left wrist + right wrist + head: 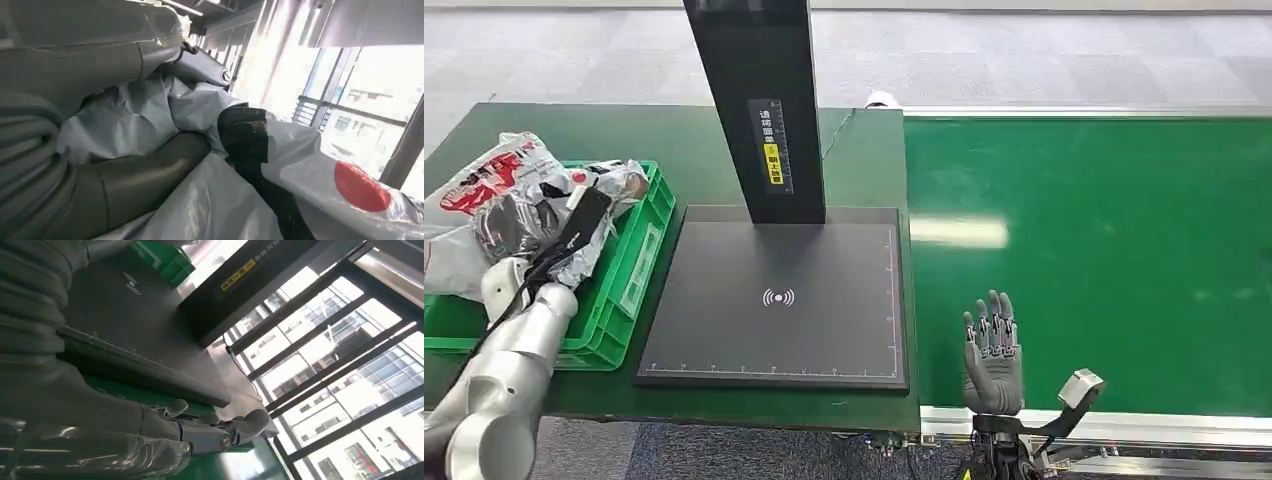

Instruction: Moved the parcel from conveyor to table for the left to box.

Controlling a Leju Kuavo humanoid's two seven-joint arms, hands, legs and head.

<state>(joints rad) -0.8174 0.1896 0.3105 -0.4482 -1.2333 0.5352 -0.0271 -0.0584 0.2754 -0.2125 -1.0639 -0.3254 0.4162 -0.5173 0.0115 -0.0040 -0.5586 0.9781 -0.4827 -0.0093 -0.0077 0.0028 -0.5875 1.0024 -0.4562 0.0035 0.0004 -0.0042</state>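
Note:
The parcel (pixel 499 195), a crumpled grey-white plastic bag with red and black print, lies in the green crate (pixel 639 250) at the left of the table. My left arm reaches into the crate. In the left wrist view my left hand (pixel 125 185) grips the parcel (pixel 310 165), the thick thumb on one side of the folds and the dark fingers (pixel 200 67) on the other. My right hand (pixel 993 355) stands open, fingers spread and upright, over the near edge of the green conveyor belt (pixel 1104 260), holding nothing. The right wrist view shows its fingers (pixel 215 432) apart.
A black scanner pad (pixel 774 300) with a tall black column (pixel 759 100) lies on the green table (pixel 624 130) between the crate and the belt. The belt's metal rim (pixel 1124 425) runs along the front beside my right hand.

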